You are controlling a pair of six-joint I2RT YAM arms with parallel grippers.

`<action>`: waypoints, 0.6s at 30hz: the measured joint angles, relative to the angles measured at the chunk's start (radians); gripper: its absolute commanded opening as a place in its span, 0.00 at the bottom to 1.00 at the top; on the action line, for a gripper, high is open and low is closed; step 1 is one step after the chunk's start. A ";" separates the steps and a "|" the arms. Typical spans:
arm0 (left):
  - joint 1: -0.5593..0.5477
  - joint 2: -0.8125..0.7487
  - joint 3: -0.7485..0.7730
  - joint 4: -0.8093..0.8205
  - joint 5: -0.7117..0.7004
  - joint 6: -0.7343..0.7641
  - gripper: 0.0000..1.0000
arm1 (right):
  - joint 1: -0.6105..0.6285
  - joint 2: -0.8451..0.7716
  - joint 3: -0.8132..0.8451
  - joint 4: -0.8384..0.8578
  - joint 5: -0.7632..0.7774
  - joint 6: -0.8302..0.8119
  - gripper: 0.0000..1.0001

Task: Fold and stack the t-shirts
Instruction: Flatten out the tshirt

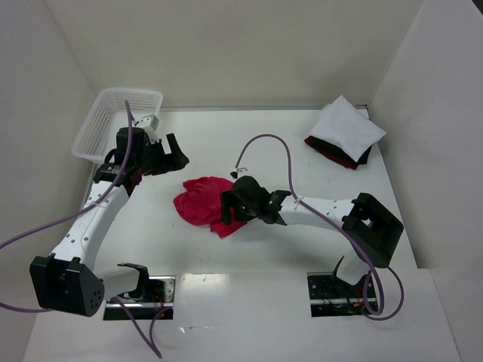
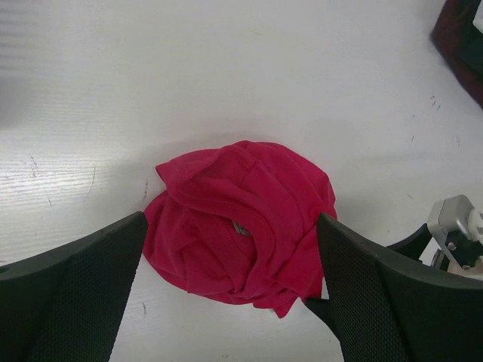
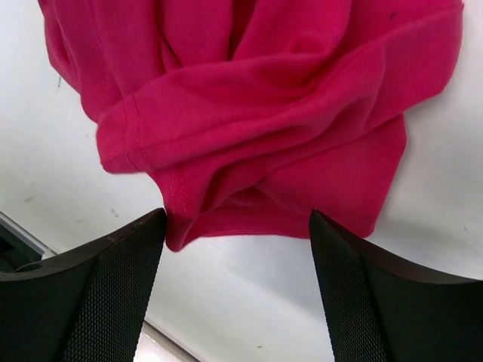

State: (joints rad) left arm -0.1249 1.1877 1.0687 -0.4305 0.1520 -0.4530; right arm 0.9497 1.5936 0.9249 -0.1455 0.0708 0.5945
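The crimson red t-shirt (image 1: 202,202) lies crumpled in a heap on the white table. It also shows in the left wrist view (image 2: 241,219) and the right wrist view (image 3: 249,113). My right gripper (image 1: 232,205) is open at the heap's right edge, jaws apart just short of the hem (image 3: 238,249). My left gripper (image 1: 175,153) is open and empty, up and left of the heap (image 2: 230,302). The white t-shirt (image 1: 347,127) lies folded on the dark maroon-black t-shirt (image 1: 336,153) at the back right.
A white plastic mesh basket (image 1: 117,121) stands at the back left, behind my left arm. White walls close in the table on three sides. A purple cable (image 1: 264,143) arcs above the right arm.
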 measured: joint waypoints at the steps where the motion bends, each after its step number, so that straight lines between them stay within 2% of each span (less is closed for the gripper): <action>1: 0.000 0.000 0.000 0.000 0.003 0.000 1.00 | 0.000 0.008 0.010 0.009 0.010 0.000 0.76; 2: 0.000 0.001 0.000 0.000 0.011 0.001 1.00 | 0.000 0.010 0.012 0.014 0.016 0.001 0.69; 6: 0.000 0.001 0.000 0.000 0.020 0.003 1.00 | 0.000 0.030 0.049 0.043 0.036 0.005 0.54; 14: 0.000 0.001 -0.001 0.001 0.036 0.010 1.00 | 0.000 0.100 0.100 0.094 0.037 0.011 0.53; 16: 0.000 0.001 -0.003 0.001 0.037 0.013 1.00 | 0.000 0.112 0.109 0.093 0.037 0.011 0.40; 17: 0.000 0.001 -0.003 0.001 0.037 0.016 1.00 | 0.000 0.120 0.118 0.094 0.037 0.012 0.24; 18: 0.000 0.001 -0.003 0.001 0.037 0.018 1.00 | 0.000 0.128 0.127 0.094 0.037 0.014 0.24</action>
State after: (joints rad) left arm -0.1249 1.1885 1.0657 -0.4297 0.1890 -0.4355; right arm 0.9493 1.7218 1.0515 -0.0517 0.1078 0.6083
